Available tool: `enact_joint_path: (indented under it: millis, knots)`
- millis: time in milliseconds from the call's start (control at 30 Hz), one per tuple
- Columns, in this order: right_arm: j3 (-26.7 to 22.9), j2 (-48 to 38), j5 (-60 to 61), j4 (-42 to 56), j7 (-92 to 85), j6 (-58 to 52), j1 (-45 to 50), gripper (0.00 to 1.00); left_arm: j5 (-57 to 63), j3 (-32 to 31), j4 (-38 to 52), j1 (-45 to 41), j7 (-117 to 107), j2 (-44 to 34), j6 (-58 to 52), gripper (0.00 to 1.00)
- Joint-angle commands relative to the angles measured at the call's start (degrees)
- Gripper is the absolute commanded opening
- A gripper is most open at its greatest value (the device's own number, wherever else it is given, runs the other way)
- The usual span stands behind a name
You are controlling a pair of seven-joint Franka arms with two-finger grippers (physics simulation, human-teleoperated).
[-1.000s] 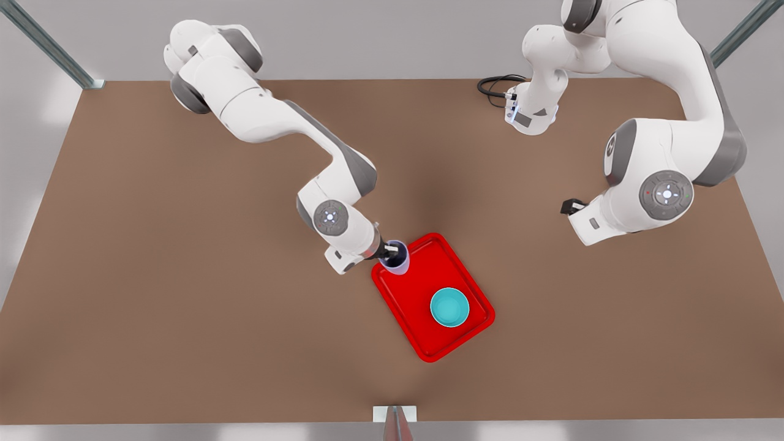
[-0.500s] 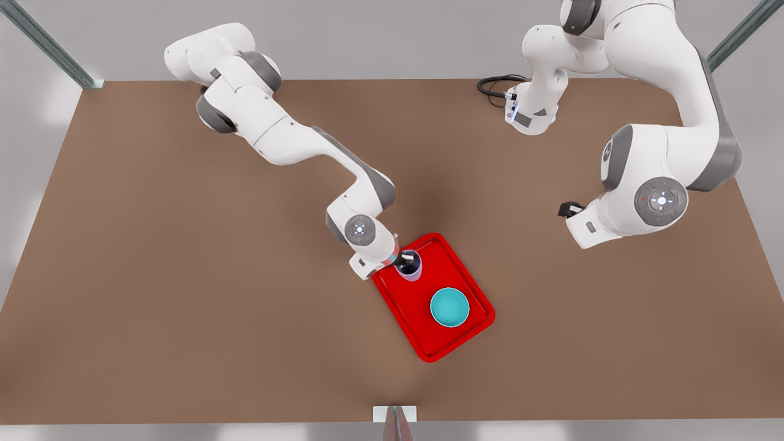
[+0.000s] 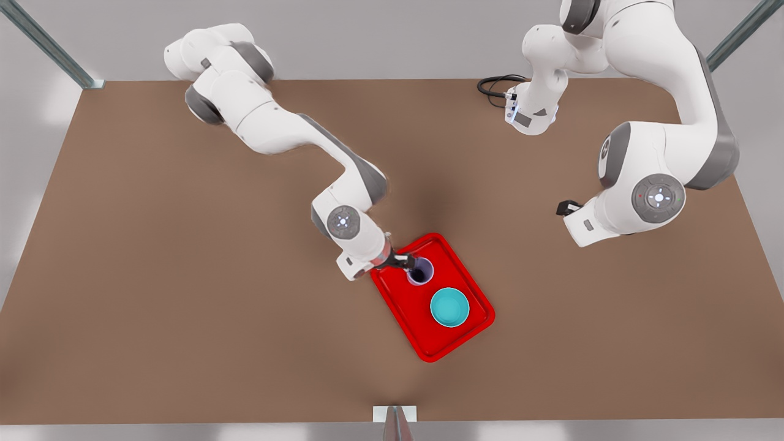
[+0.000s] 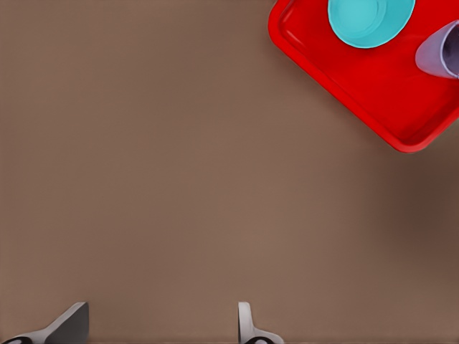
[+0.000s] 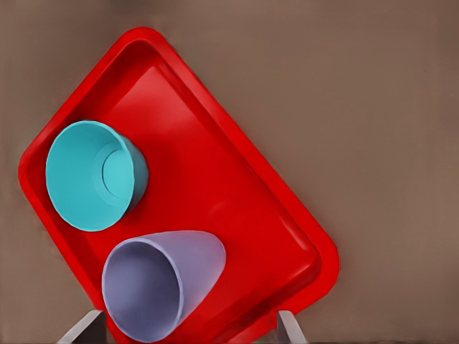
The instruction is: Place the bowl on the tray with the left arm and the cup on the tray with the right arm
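The right gripper [image 3: 409, 262] stands spread beside the upright cup [image 3: 420, 271] on the tray [image 3: 465, 269]; the left gripper [image 4: 161, 326] waits spread, well apart.

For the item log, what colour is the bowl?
Turquoise-teal bowl; clearest in the right wrist view.
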Motion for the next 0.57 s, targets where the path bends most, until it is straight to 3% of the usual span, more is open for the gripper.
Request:
enact_joint_path:
  millis: [0, 133, 167, 200, 233, 267, 333, 400, 533]
  knots:
    - [-0.35, -3.02, -0.37, -2.14, -0.04, -2.34, -1.72, 1.0, 0.06, 0.01, -0.01, 0.01, 0.0, 0.0, 0.0, 1.0]
    - [-1.15, -24.56, -5.47, -8.99, -10.02, -27.13, -20.18, 1.0, -0.46, -0.07, 1.31, -0.08, -0.79, 0.26, -0.09, 1.0]
    - [-5.52, -34.66, -5.21, -20.93, -21.27, -25.65, -21.08, 1.0, -3.02, 0.36, 2.45, 0.01, -0.79, 0.26, -0.35, 1.0]
    - [-14.48, -39.34, 2.08, -24.83, -30.42, -26.34, -19.49, 1.0, -2.93, 0.45, 2.45, 0.01, -0.79, 0.26, 0.0, 1.0]
    - [-20.12, -39.0, 2.53, -23.16, -42.47, -27.93, -19.58, 1.0, -3.1, 0.45, 3.07, 0.01, -0.79, 0.35, -0.09, 1.0]
    - [-21.1, -38.73, 2.44, -22.11, -43.8, -28.63, -20.1, 1.0, -3.1, 0.45, 3.07, 0.01, -0.88, 0.35, -0.09, 1.0]
    - [-21.27, -38.56, 2.44, -22.28, -44.16, -29.95, -21.16, 1.0, -2.84, 0.54, 2.89, 0.01, -0.88, 0.87, 0.09, 1.0]
    - [-21.28, -37.59, 2.53, -21.85, -44.68, -29.43, -21.6, 1.0, -2.66, 0.54, -5.54, 0.54, -2.11, -5.45, 8.17, 1.0]
    - [-21.1, -30.56, 3.32, -13.93, -44.86, -32.77, -20.72, 1.0, -2.93, 0.45, -5.9, 0.45, -2.99, -5.01, 8.18, 1.0]
